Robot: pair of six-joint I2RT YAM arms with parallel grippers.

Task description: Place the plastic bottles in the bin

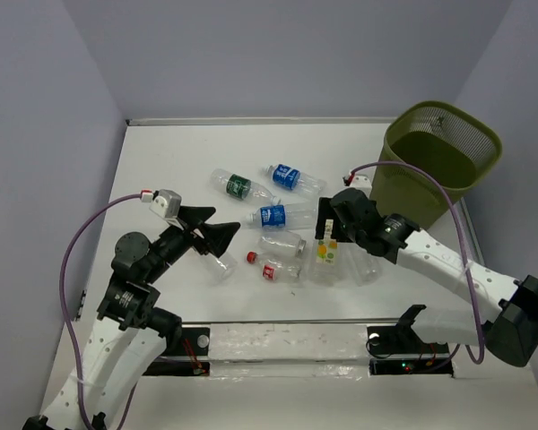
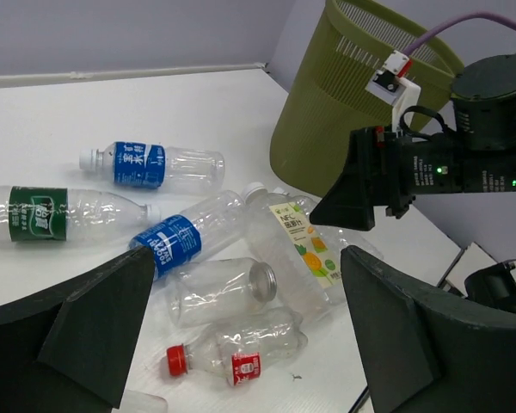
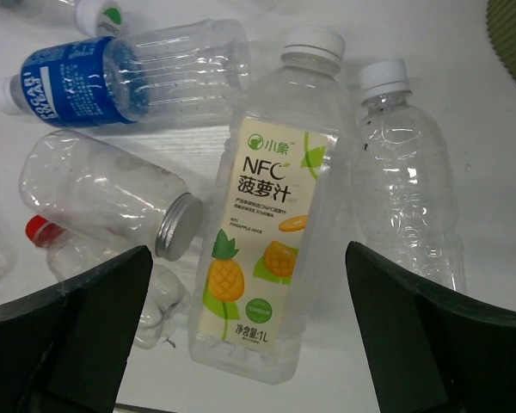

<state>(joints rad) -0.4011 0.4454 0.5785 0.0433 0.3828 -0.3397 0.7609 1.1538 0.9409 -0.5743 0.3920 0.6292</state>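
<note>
Top external view shows the white table (image 1: 161, 152) with the small clear plastic bottles (image 1: 282, 242) lying on their sides in a loose cluster at its middle. All of them are outside the olive-green round wire-mesh bin (image 1: 411, 175), which stands upright at the cluster's two o'clock, near the table's far right corner. At the cluster's eleven o'clock lies a green-label bottle (image 1: 238, 185), at twelve o'clock a blue-label bottle (image 1: 291, 177), and a second blue-label bottle (image 1: 273, 215) sits between them and the rest. The left gripper (image 1: 226, 222) hangs at the cluster's nine o'clock with its jaws spread wide and nothing between them. The right gripper (image 1: 325, 221), also spread wide and empty, is above the tall pineapple-label bottle (image 3: 275, 215). In the right wrist view that bottle lies between the two fingers (image 3: 86, 318), with a white-capped plain bottle (image 3: 408, 189) just beside it at three o'clock and a silver-capped bottle (image 3: 112, 198) at nine o'clock.
</note>
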